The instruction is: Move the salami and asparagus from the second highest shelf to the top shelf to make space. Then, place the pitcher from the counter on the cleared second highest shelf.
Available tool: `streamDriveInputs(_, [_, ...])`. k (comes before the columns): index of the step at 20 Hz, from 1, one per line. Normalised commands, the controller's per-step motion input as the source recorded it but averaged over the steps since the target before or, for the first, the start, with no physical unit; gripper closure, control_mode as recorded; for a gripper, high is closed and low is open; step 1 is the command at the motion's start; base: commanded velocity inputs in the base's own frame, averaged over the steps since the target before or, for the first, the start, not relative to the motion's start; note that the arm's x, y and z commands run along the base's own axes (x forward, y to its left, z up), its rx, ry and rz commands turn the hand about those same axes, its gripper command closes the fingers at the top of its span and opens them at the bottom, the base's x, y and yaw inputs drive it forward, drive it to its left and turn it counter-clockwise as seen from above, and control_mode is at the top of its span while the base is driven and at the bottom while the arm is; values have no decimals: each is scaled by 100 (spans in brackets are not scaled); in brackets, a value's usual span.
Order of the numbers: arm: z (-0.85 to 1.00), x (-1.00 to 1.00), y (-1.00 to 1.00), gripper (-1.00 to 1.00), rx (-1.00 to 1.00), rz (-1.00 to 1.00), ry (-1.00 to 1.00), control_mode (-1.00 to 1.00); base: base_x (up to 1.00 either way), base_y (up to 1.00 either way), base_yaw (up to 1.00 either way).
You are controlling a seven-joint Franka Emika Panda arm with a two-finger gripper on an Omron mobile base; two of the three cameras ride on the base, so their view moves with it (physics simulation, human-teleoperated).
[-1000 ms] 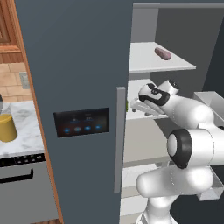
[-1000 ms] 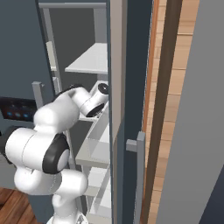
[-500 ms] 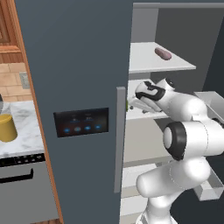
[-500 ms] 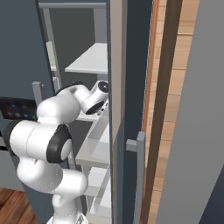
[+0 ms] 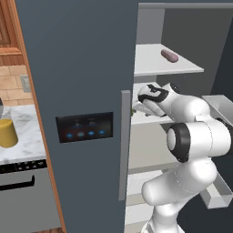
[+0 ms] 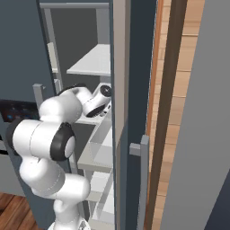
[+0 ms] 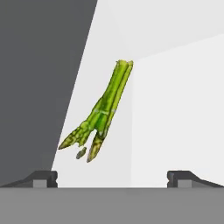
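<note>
One asparagus point(image 7: 101, 116) is seen clearly between the spread fingertips point(image 7: 43, 178) from the hand; from the left base it is mostly hidden, while the salami point(image 5: 169, 55) is shown near the top shelf point(image 5: 150, 63) right edge.

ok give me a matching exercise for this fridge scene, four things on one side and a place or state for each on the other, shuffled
Things:
1. salami
2. asparagus
3. pitcher
4. gripper

Places or states:
A. on the counter, left of the fridge
B. open, holding nothing
C. on the top shelf
D. lying just ahead of the open fingers

Pairs: 1-C, 2-D, 3-A, 4-B
</note>
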Motion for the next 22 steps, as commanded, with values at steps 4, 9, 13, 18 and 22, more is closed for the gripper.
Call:
streamDriveInputs(4, [-16, 19, 15, -100, 0, 0, -7, -100, 0, 0, 0])
streamDriveInputs(9, [-10, 22, 10, -100, 0, 0, -6, -100, 0, 0, 0])
streamDriveInputs(13, [-6, 26, 4, -100, 0, 0, -5, -100, 0, 0, 0])
streamDriveInputs(18, [-11, 30, 5, -100, 0, 0, -2, -100, 0, 0, 0])
streamDriveInputs(22, [-21, 31, 11, -100, 0, 0, 0, -100, 0, 0, 0])
